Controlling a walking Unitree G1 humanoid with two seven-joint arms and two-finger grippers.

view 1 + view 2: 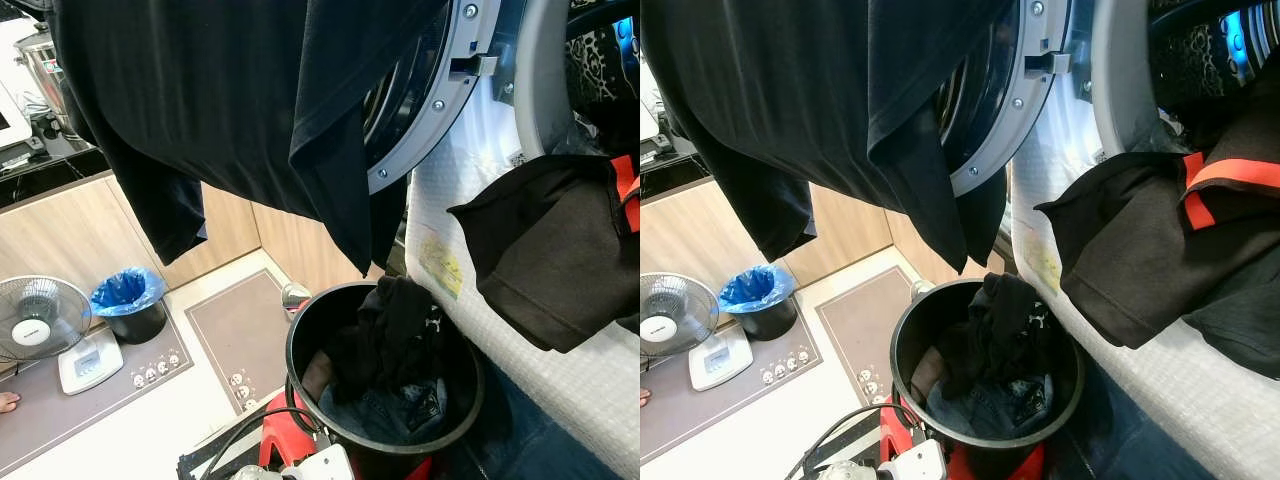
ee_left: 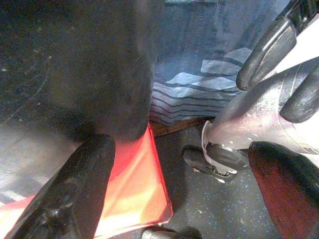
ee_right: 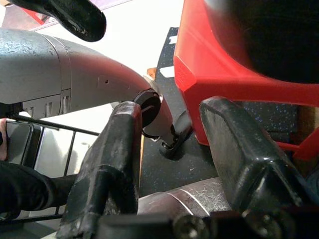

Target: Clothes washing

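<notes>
Our left gripper hangs with its jaws spread and empty, one black finger low beside a red-orange surface; our right gripper likewise has its jaws parted with nothing between them, its fingers framing a red stool and a stretch of dark speckled floor. In the head views the laundry sits in three places. At twelve o'clock a large black garment hangs down across the top of the scene, draped over the washing machine's open round door; we cannot see what holds it up. At six o'clock, directly below its lowest corner, stands a black bucket with dark clothes and a piece of blue denim inside. At three o'clock a black garment with orange trim spills out of the washer's drum opening and rests on the white quilted cover lying over the machine's front. Farther out, at eight o'clock, a small black bin lined with a blue bag stands on a grey mat near the wooden cabinet fronts. At nine o'clock a white fan sits beside a white scale.
</notes>
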